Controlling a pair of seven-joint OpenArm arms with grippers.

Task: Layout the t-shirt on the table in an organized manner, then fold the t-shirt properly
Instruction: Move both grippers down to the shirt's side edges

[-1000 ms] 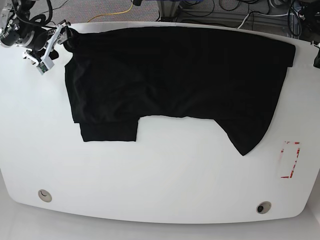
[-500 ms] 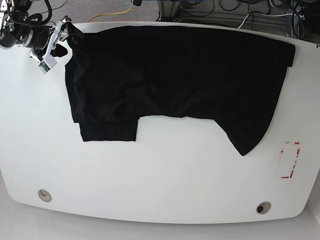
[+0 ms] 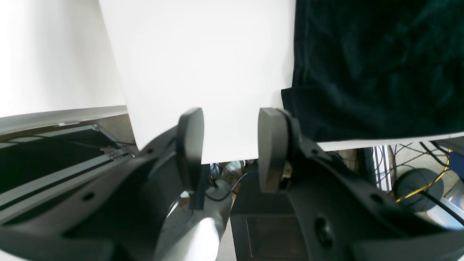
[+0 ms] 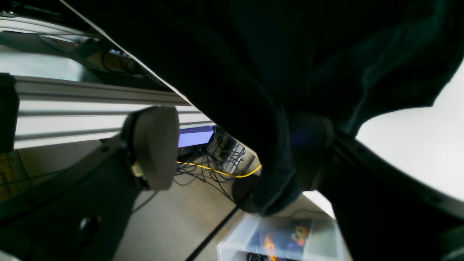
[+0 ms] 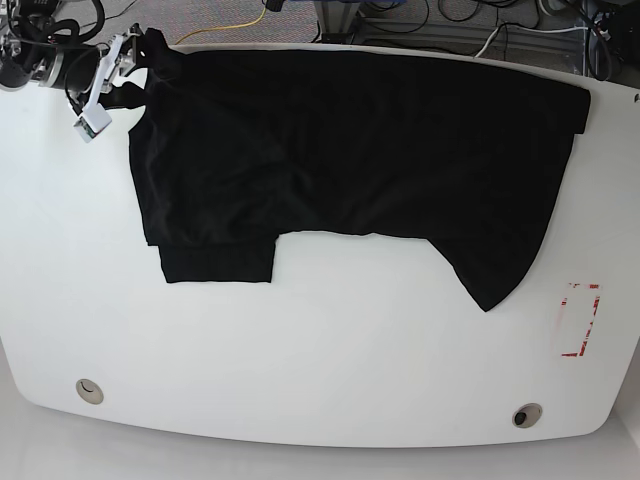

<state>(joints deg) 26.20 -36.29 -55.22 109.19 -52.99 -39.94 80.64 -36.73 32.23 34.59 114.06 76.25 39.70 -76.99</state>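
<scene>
The white table fills nearly the whole base view, its lower half bare apart from two round holes near the bottom edge and a red tape outline at the lower right. The black t-shirt lies spread across the upper half, reaching the far edge. It is not yet squared up: a folded flap sticks out at the lower left and a pointed corner hangs toward the lower right.

At the upper left corner, the right tool has its jaws standing wide, with shirt cloth draped over the right-hand finger. Probably it is carrying that corner outward to stretch the shirt flat. Whether the cloth is pinched or merely hooked, I cannot tell.

The left tool shows only in its own wrist view, jaws moderately apart and empty, just off the table edge beside the shirt's corner.

No print or lettering shows on the shirt.
</scene>
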